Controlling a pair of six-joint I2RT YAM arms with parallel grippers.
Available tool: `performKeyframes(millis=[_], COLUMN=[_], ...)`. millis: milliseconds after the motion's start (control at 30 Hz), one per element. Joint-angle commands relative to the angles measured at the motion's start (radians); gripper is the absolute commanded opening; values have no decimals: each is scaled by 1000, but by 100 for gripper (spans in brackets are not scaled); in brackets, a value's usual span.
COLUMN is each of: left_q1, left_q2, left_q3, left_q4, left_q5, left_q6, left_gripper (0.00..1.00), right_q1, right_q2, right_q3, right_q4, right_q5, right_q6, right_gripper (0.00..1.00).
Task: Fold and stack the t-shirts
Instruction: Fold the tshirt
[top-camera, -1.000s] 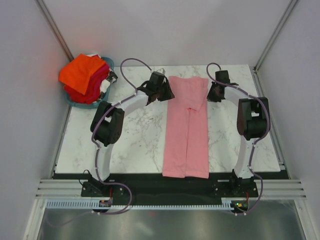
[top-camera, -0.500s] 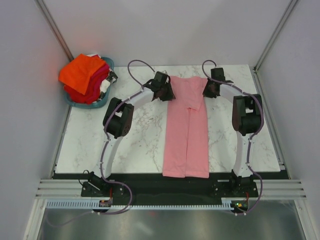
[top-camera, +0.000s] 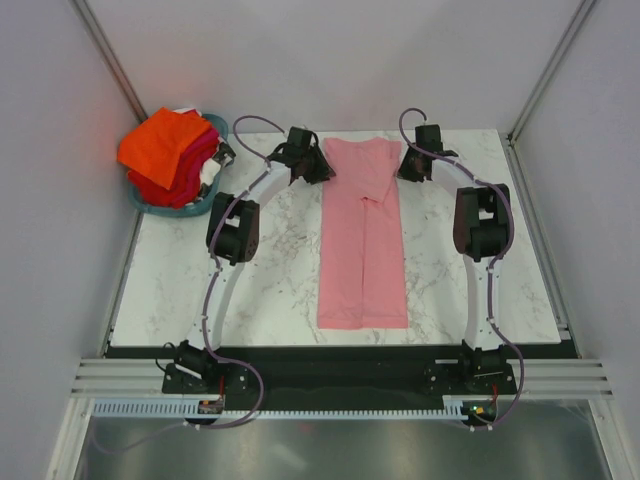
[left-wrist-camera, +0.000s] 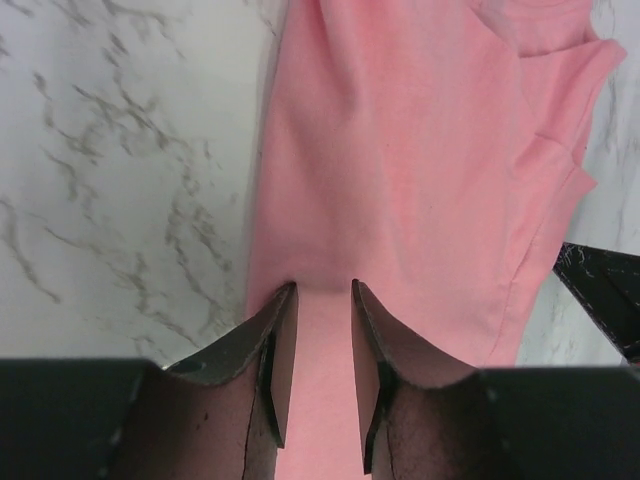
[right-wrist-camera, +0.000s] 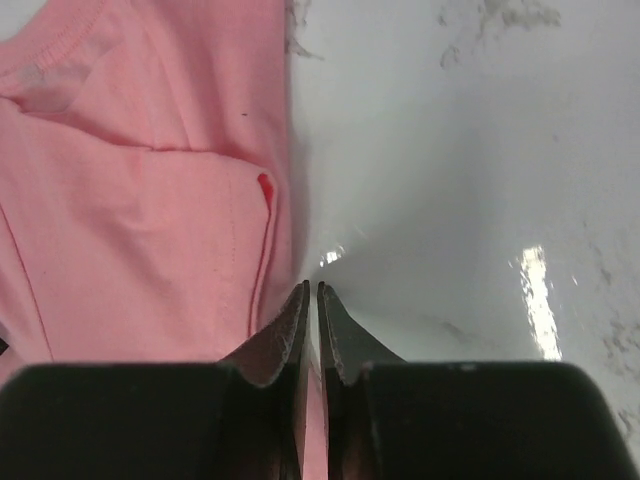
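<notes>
Left gripper (left-wrist-camera: 322, 292): fingers (left-wrist-camera: 282, 345) stood a little apart with pink cloth clamped between them; gripped the shirt's 11 o'clock corner.
Right gripper (right-wrist-camera: 310, 290): almost closed, only a thin sliver of pink hem nipped at the 1 o'clock corner.
Pink t-shirt (top-camera: 362, 240): lay flat as a narrow strip, sides folded in, running 12 to 6 o'clock down the middle of the table (top-camera: 260, 280).
Other t-shirts (top-camera: 165, 148): heaped orange, red and magenta in the teal basket (top-camera: 147, 205) at 10 o'clock, well apart.
Risk 1: right hold looked marginal; hem likely to slip out on a lift or drag, skewing the strip.
Risk 2: uneven pull between the arms could reopen the folded sides or wrinkle the cloth.
Wrist views only: showed bite depth, stitched seams, and a small red spot (right-wrist-camera: 264, 190) by the right seam.
Top view only: showed the whole strip, its near end and the basket; hid the fingertips.
</notes>
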Motion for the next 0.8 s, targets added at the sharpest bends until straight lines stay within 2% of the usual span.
performKeyframes(millis=[0, 33, 67, 100, 167, 267, 333, 433, 467, 500, 533, 567, 633, 767], left_q1=[33, 36, 38, 40, 40, 38, 37, 24, 18, 6, 1, -2, -9, -54], left_q2=[40, 34, 30, 17, -31, -111, -226, -441, -499, -635, -695, -760, -905, -1087], left_q3=[66, 76, 94, 100, 94, 25, -51, -299, -478, -581, -781, -876, -1107, -1355], left_q4=[-39, -34, -32, -28, -22, -14, -14, 16, 46, 85, 192, 239, 323, 380], left_q5=[7, 8, 13, 23, 72, 144, 180, 157, 129, 122, 122, 132, 154, 125], left_q6=[-40, -40, -27, -20, 17, 65, 88, 131, 132, 129, 109, 94, 48, 42], left_gripper=[36, 37, 37, 38, 41, 43, 43, 43, 43, 44, 44, 44, 44, 44], right_q1=[2, 0, 0, 0, 2, 10, 16, 43, 60, 69, 82, 108, 129, 192], right_q2=[56, 59, 54, 45, -8, -140, -272, -460, -505, -550, -634, -673, -787, -984], right_q3=[116, 132, 142, 144, 124, 3, -153, -427, -562, -630, -694, -807, -903, -1176], right_q4=[-22, -26, -25, -25, -19, 21, 67, 150, 165, 199, 216, 227, 234, 228], right_q5=[-28, -34, -40, -46, -56, -59, -54, -43, -42, -42, -31, -26, -42, -45], right_q6=[16, 18, 19, 22, 25, 29, 33, 44, 51, 56, 64, 68, 76, 97], right_gripper=[15, 18, 27, 39, 42, 43, 43, 42, 43, 43, 43, 45, 45, 45])
